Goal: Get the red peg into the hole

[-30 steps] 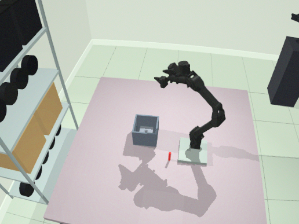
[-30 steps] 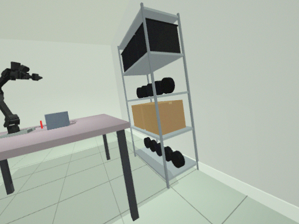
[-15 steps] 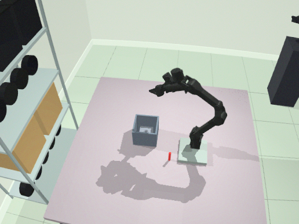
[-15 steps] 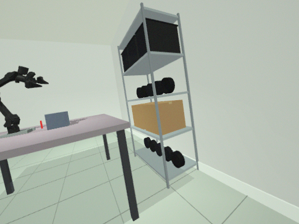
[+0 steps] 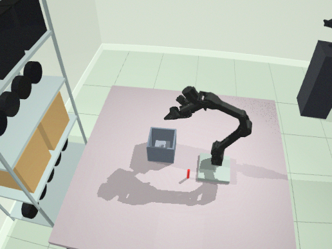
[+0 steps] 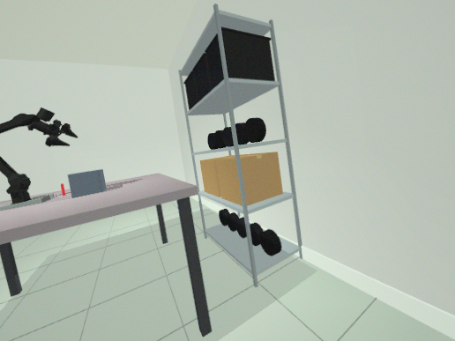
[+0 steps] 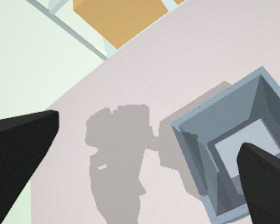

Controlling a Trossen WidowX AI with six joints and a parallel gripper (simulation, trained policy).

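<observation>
The red peg (image 5: 188,174) (image 6: 63,189) stands upright on the table, between the open box and the arm's base. It is not in the wrist view. The blue-grey open box (image 5: 161,155) (image 6: 87,184) (image 7: 227,106) stands on the table. A light plate (image 5: 160,142) (image 7: 254,133) lies at its bottom; the hole cannot be made out clearly. My gripper (image 5: 172,109) (image 6: 73,141) (image 7: 149,136) is open and empty, high above the table. In the wrist view the right finger covers part of the box and plate.
The arm's pale base plate (image 5: 206,179) is to the right of the peg. The pink table (image 5: 180,225) (image 6: 145,195) (image 7: 55,175) carries the arm's shadow. A metal shelf rack (image 5: 58,55) (image 6: 284,130) with cardboard boxes (image 5: 32,163) (image 6: 247,179) (image 7: 120,20) stands beyond the table's edge.
</observation>
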